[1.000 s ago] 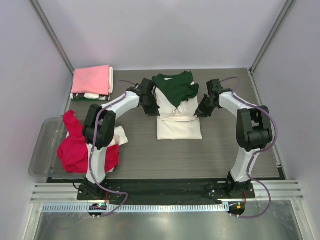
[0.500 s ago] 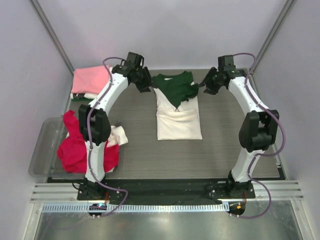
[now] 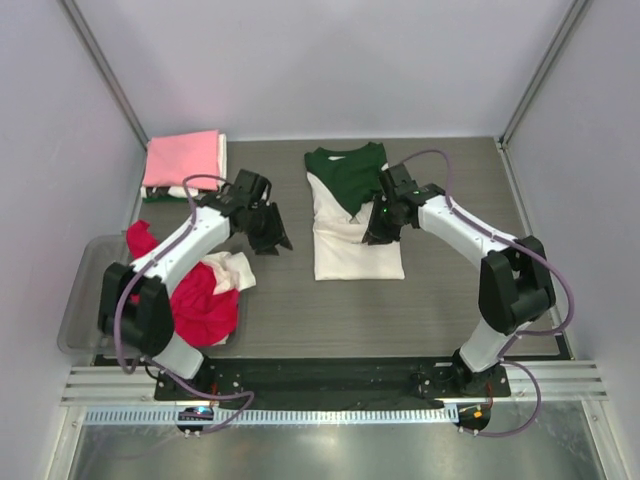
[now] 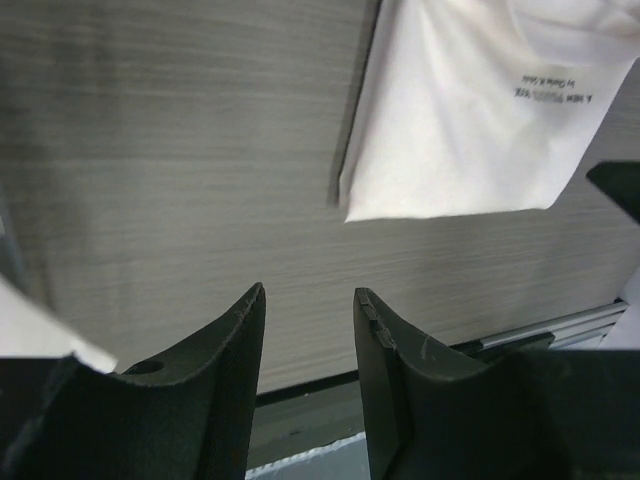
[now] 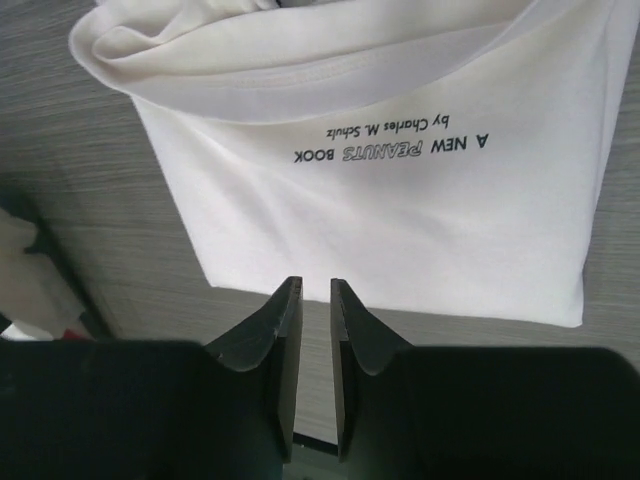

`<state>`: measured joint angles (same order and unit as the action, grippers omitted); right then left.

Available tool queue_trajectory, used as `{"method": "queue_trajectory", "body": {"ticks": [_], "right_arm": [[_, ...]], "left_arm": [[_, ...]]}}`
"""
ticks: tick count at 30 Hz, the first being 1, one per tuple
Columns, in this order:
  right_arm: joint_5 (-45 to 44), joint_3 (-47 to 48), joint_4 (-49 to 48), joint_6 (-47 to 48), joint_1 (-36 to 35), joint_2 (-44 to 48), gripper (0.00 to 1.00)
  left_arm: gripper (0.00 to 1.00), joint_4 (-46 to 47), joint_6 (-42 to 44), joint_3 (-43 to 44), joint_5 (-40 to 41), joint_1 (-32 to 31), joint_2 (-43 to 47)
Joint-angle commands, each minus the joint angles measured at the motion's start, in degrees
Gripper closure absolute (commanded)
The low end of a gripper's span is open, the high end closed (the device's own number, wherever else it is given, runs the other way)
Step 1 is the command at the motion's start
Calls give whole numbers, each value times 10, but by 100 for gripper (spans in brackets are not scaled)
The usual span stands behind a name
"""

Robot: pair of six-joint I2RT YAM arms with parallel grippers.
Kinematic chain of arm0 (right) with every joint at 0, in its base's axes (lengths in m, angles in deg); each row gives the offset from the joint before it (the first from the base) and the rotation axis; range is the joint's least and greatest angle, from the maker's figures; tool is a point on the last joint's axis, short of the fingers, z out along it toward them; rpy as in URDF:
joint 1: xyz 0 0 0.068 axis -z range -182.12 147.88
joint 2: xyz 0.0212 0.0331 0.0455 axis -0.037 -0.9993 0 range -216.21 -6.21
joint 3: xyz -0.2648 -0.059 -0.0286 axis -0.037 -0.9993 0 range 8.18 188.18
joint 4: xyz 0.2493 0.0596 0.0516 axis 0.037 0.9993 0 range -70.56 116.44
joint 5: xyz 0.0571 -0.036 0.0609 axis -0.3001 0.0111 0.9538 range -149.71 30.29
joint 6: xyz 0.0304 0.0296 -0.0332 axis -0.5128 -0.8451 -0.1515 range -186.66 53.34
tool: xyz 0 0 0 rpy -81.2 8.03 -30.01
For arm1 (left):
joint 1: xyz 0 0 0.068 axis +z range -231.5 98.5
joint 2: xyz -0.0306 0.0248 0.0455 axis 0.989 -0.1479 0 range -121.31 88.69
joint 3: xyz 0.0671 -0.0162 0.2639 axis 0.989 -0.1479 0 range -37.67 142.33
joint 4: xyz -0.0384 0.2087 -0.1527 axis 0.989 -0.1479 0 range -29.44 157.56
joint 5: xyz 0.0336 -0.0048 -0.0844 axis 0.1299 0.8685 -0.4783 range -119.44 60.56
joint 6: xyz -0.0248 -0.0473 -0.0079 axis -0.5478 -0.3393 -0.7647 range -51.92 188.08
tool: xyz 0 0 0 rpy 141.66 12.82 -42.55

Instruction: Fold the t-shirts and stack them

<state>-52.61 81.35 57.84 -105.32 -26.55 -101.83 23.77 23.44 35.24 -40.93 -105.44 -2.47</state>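
Top external view: a folded pale pink t-shirt (image 3: 182, 158) tops a stack at ten o'clock. The folded cream-white t-shirt (image 3: 357, 250) lies centre, with a rumpled dark green part at its twelve o'clock end. A red-magenta t-shirt (image 3: 190, 305) is heaped at eight o'clock. I judge the task roughly midway. The left gripper (image 4: 308, 300) is open and empty; the right gripper (image 5: 309, 285) is barely parted, gripping nothing. The cream print reads "A NEW PEANUTS BOOK by Charles M. Schulz".
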Motion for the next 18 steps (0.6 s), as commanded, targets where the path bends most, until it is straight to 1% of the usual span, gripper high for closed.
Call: {"method": "queue_trajectory", "body": {"ticks": [1,3,6,10,15,16,18], "right_arm": [[-43,19,-23,22,-7,-28,78],[-51,36,-19,32,-18,-59,80],[-64,54,-14,41,-23,-99,81],[-89,83,-11,55,-24,-143,82],[-114,167,5,77,-14,-202,83],[-116,184,15,82,-12,-227,83],[-116,251,35,88,2,-258,83]], "left_arm": [[58,27,8,-52,20,2,83],[58,29,8,-87,27,2,119],[59,35,2,-125,32,3,146],[59,42,-3,-155,34,3,176],[59,36,10,-166,39,3,186],[59,33,14,-165,46,4,184],[59,21,21,-157,49,6,180]]}}
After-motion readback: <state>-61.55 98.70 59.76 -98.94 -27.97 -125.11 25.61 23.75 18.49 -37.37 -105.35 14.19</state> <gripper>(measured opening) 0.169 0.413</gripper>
